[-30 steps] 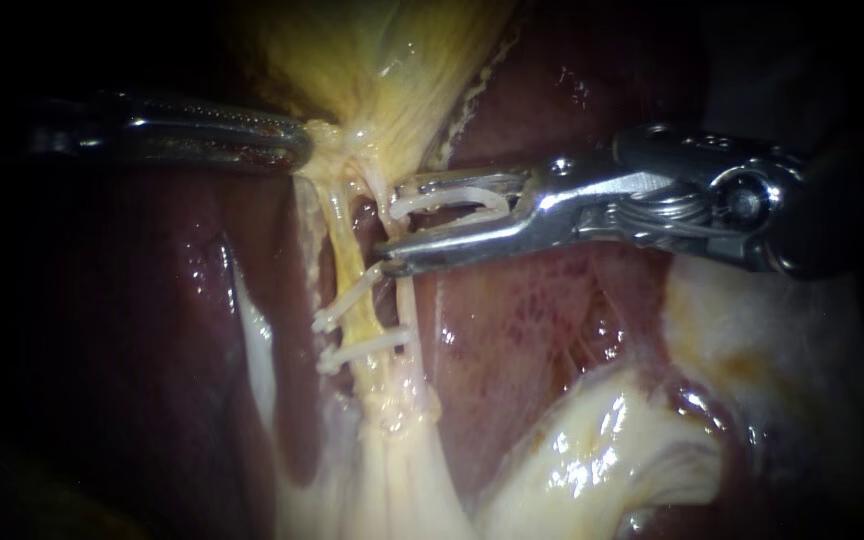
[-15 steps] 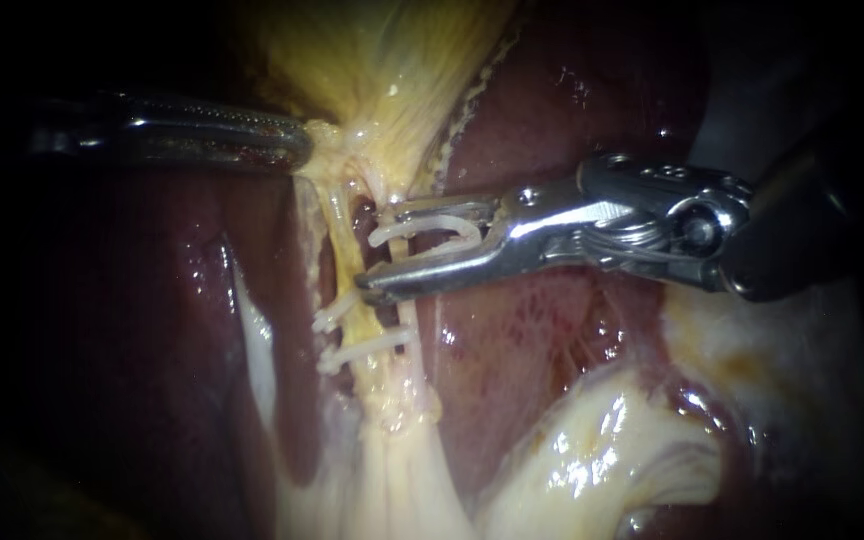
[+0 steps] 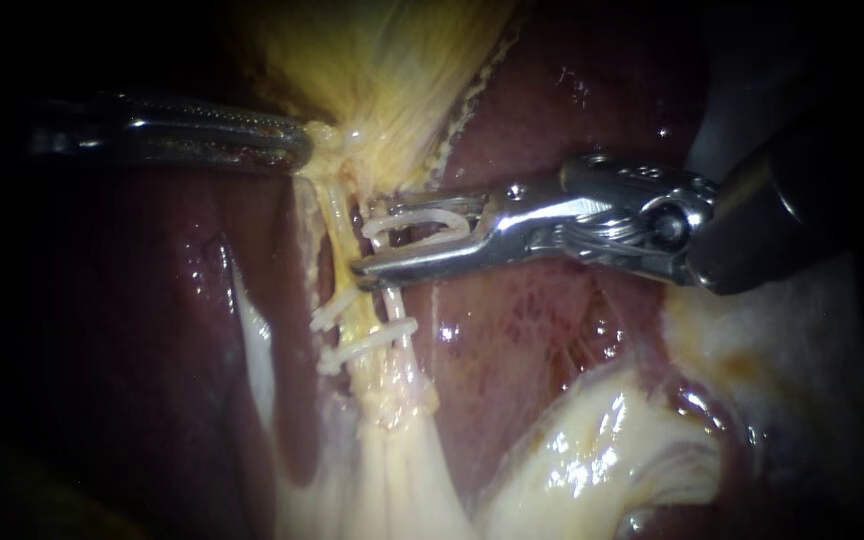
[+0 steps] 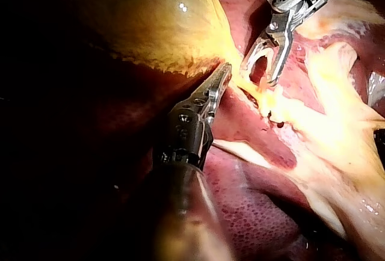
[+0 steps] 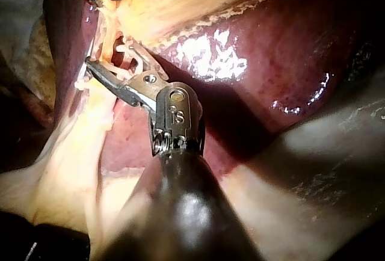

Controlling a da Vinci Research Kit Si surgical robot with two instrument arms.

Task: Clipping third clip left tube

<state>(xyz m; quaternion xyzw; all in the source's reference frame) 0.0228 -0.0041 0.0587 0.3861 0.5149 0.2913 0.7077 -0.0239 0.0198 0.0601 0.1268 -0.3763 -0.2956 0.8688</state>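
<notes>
Right instrument (image 3: 364,237) jaws, apart, hold an open clip (image 3: 430,214) with the tube (image 3: 338,225) at their tips, not fully between. Left instrument (image 3: 297,146) clamps gallbladder (image 3: 382,70) beyond. Closing now likely catches only part of the tube.

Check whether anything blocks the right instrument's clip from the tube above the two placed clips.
Nothing visible blocks it. The right instrument has its loaded clip right at the tube, just above the two placed clips. The left instrument holds the gallbladder off to the side.
</notes>
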